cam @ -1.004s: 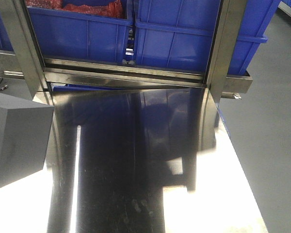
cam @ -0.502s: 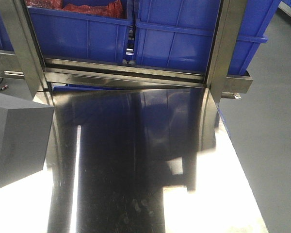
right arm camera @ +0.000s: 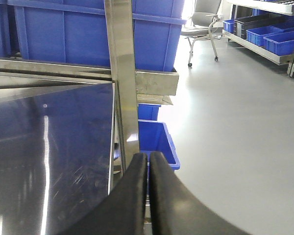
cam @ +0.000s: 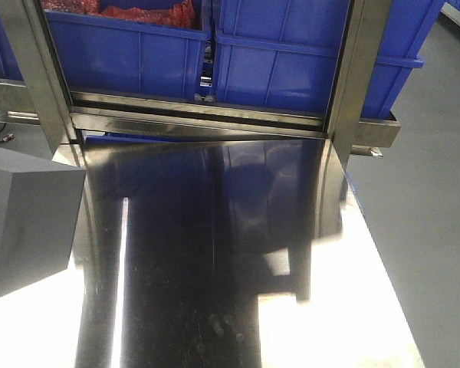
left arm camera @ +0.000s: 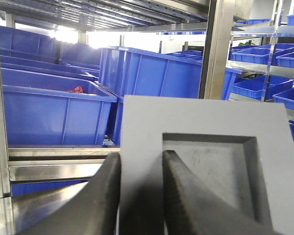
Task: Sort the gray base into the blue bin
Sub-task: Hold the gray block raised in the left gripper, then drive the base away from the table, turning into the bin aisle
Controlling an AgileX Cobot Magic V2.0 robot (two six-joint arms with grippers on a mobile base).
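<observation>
Your left gripper (left arm camera: 141,164) is clamped on the gray base (left arm camera: 137,122). One finger sits outside the block and the other inside its square recess, so you hold it by a single wall. In the front view the base hangs at 9 o'clock, half out of frame, and looks lifted off the steel table (cam: 215,253). Your right gripper (right arm camera: 148,161) is pinched together on nothing, parked by the table's right edge; leave it there.

The step in hand is the carry. The blue bin (cam: 291,73) I would aim for stands at 1 o'clock on the shelf. The neighbouring crate (cam: 130,57) at 11 o'clock already holds red material, though I cannot tell for certain which is meant.

- Lift first, then travel. The base's lower edge must pass over the rolled rim, not meet the front wall.
- Move smoothly. A one-wall pinch lets the block swing around the fingers if you jerk.
- Steer between the rack uprights (cam: 356,77), keeping the block's far corner off the steel.
- Bring the base down inside the bin before you part the fingers, so it settles instead of tumbling.
</observation>
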